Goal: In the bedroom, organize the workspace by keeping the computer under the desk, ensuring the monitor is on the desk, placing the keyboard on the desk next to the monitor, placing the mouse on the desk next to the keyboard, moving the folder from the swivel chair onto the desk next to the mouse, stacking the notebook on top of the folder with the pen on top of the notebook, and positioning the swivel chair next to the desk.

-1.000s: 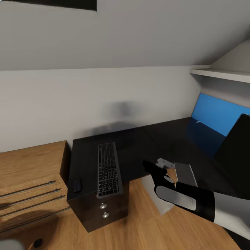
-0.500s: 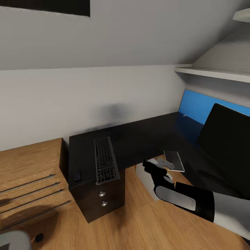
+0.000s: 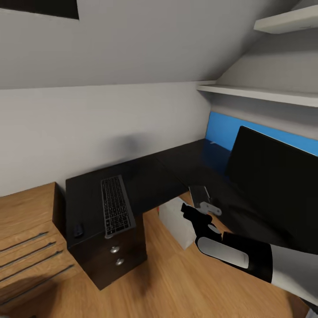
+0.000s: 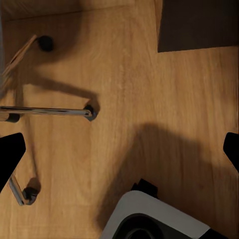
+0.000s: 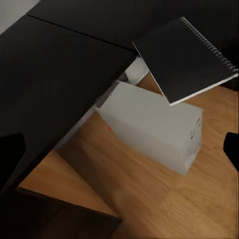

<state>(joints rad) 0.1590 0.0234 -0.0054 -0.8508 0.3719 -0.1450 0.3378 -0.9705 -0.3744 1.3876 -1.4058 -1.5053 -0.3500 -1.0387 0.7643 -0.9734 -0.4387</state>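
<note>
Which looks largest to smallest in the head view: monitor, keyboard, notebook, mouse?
1. monitor, though it is nearest the camera, which inflates it.
2. keyboard.
3. notebook, seen at an angle, so its size is uncertain.
4. mouse.

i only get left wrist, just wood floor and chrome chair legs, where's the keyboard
Observer: The keyboard lies on the desk, on the end above the drawers; the mouse sits beside it.
Operator: computer?
Observer: The computer stands on the floor, partly under the desk's inner corner.
Operator: and the notebook
Observer: The notebook is just ahead of the right hand at the desk's edge; I can't tell if it's gripped.
</note>
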